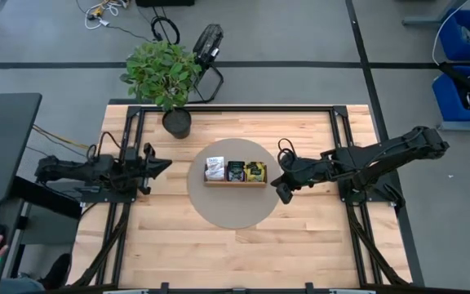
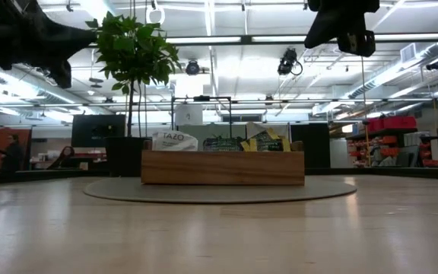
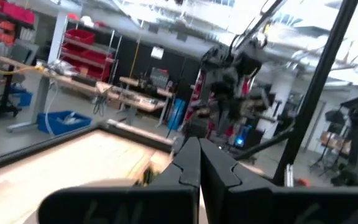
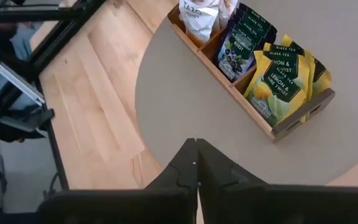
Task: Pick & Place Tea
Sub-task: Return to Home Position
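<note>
Two claws noted, both empty. Right claw: fingers pressed together, nothing between them. It hung above the table, over the rim of the round grey mat, just beside the right end of the wooden tray and not touching it. The low view confirmed it stood high above the tray. Left claw: fingers likewise together and empty, arm stretched high along the left side of the table, well apart from the tray.

Tea: every packet seen stood upright inside the tray. Yellow-green packets were in the right compartment, dark blue packets in the middle, white-faced packets in the left. No loose packet showed on mat or table.

Judgement: placing looked finished, and the step in hand was the return to rest. The left arm was still moving. The next move would call for the right arm to fold back toward its own side of the table, holding its height until clear of the tray end, so the yellow-green packets leaning there were not brushed. No grasp was needed, so the fingers could remain together.
</note>
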Tool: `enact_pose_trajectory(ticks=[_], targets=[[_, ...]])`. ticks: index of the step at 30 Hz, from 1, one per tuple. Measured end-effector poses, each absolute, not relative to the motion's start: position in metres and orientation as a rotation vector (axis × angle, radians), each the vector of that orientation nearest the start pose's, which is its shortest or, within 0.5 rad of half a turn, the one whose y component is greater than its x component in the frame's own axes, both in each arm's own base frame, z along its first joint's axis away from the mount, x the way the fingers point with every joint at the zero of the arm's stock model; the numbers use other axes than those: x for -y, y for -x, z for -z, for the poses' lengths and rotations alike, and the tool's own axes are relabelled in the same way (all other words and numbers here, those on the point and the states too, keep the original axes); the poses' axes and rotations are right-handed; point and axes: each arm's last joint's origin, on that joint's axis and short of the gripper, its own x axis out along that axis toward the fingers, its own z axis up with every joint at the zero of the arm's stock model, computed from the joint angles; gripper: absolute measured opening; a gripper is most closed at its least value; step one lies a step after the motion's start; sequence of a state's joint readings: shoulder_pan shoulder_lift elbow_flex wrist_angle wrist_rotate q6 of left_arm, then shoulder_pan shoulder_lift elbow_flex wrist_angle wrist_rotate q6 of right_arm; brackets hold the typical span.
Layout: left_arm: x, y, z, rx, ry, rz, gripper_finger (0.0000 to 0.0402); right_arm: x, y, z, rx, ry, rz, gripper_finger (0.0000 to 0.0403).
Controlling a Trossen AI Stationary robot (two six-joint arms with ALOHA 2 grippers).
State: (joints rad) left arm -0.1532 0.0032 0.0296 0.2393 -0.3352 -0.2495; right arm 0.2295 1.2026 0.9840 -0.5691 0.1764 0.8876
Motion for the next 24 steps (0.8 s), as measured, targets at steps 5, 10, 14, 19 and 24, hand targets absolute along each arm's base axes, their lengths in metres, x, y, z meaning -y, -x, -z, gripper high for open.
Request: enact_pose_trajectory(ticks=[5,10,14,19,24], targets=[[0.005,-0.093,-0.189,0.223,0.348,-0.101,0.0003,-0.052,-0.241,-0.289,-0.708,-0.710,0.284,0.0003],[0.004,-0.096,-0.175,0.106,0.355,-0.055,0.0003,-0.052,-0.244,-0.289,-0.681,-0.734,0.312,0.0004],[0.003,-0.097,-0.170,0.048,0.324,-0.032,0.0003,-0.053,-0.247,-0.288,-0.670,-0.732,0.307,0.0004],[0.002,-0.099,-0.167,0.003,0.279,-0.032,0.0003,-0.052,-0.246,-0.286,-0.684,-0.720,0.317,0.0004],[0.001,-0.100,-0.165,-0.009,0.275,-0.039,0.0012,-0.052,-0.241,-0.283,-0.748,-0.626,0.313,0.0002]])
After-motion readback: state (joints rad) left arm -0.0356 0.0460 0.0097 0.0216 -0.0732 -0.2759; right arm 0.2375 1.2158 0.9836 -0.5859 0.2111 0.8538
